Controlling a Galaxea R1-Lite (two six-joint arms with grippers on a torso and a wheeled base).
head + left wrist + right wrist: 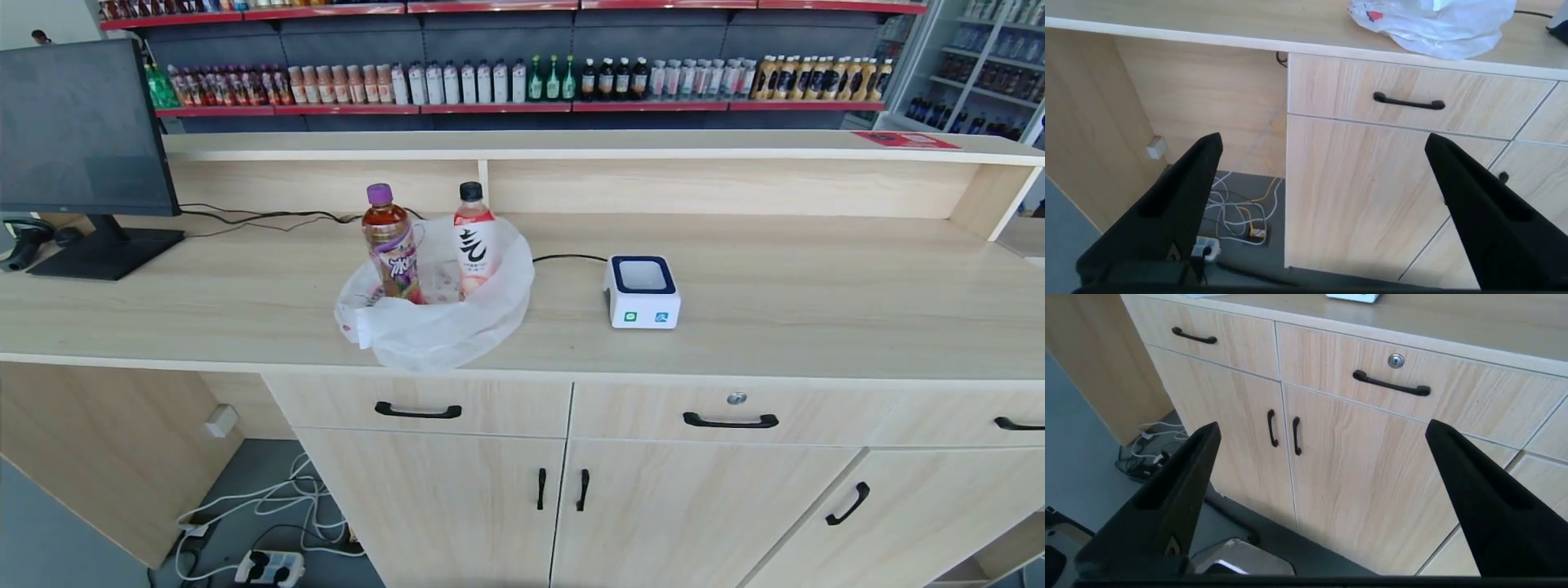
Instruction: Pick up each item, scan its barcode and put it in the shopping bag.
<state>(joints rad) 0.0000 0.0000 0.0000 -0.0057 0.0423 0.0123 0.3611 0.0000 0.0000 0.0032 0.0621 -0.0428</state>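
Observation:
A white plastic shopping bag point(445, 318) sits open on the wooden counter point(735, 343). Two bottles stand upright inside it: a tea bottle with a purple cap point(390, 243) and a bottle with a black cap and white label point(474, 238). To the bag's right stands the white barcode scanner point(642, 291) with a dark window on top. My left gripper point(1323, 204) hangs open below the counter's front edge, facing the cabinet drawers, with the bag point(1437, 24) above it. My right gripper point(1323, 498) is open too, low in front of the cabinet doors.
A black monitor point(77, 135) and a handheld scanner point(24, 243) stand at the counter's left end. A raised wooden shelf runs along the back. Drawers with black handles point(418, 411) and doors fill the cabinet front. Cables and a power strip point(269, 566) lie on the floor at left.

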